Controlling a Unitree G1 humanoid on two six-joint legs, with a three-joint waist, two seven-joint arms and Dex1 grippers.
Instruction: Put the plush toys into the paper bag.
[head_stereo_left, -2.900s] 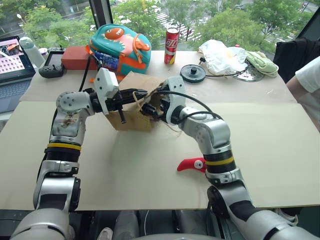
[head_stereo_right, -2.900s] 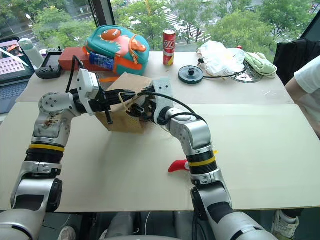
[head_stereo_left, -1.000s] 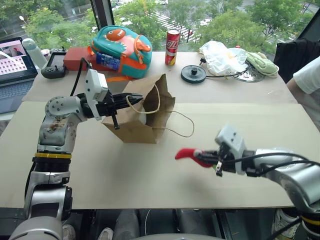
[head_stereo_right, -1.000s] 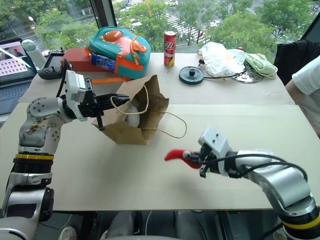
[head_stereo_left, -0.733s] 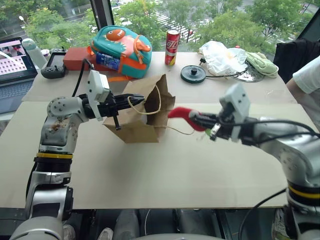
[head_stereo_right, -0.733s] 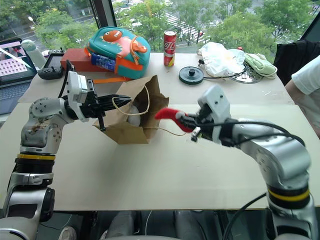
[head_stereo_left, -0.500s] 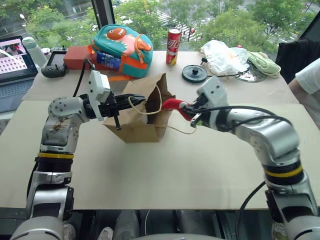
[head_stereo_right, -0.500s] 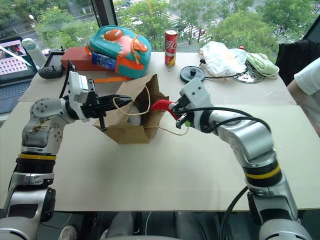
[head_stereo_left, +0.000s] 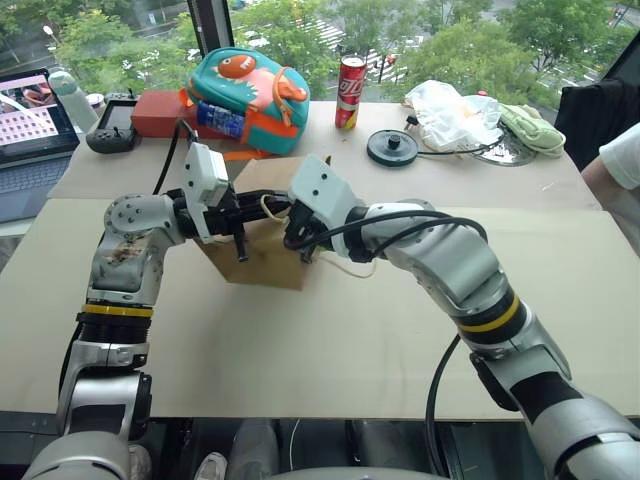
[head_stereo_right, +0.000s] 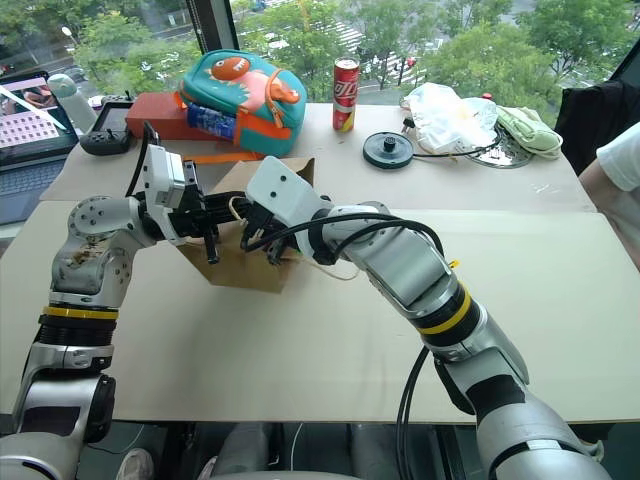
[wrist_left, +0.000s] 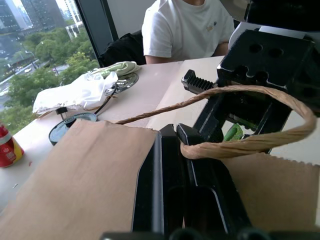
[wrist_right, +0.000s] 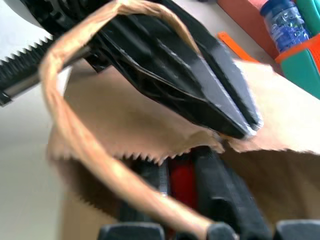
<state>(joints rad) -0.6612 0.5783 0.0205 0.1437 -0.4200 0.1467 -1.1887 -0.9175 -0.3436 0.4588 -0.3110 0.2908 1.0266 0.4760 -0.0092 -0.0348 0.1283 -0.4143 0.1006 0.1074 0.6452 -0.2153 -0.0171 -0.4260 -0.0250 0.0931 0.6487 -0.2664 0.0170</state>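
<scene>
From the head views, the right gripper (head_stereo_left: 296, 240), which a second ago carried the red chili plush low over the table well to the right, has swung across and now pokes into the mouth of the paper bag (head_stereo_left: 262, 262); the left gripper (head_stereo_left: 262, 211) stays clamped on the bag's rim, holding it open; the left wrist view shows those fingers shut on the brown paper with a twisted handle (wrist_left: 240, 145) looped over them; the right wrist view shows the chili plush (wrist_right: 181, 181) between the right fingers, just inside the serrated rim, jaws parting, so I judge the release is underway and the task nearly finished.
</scene>
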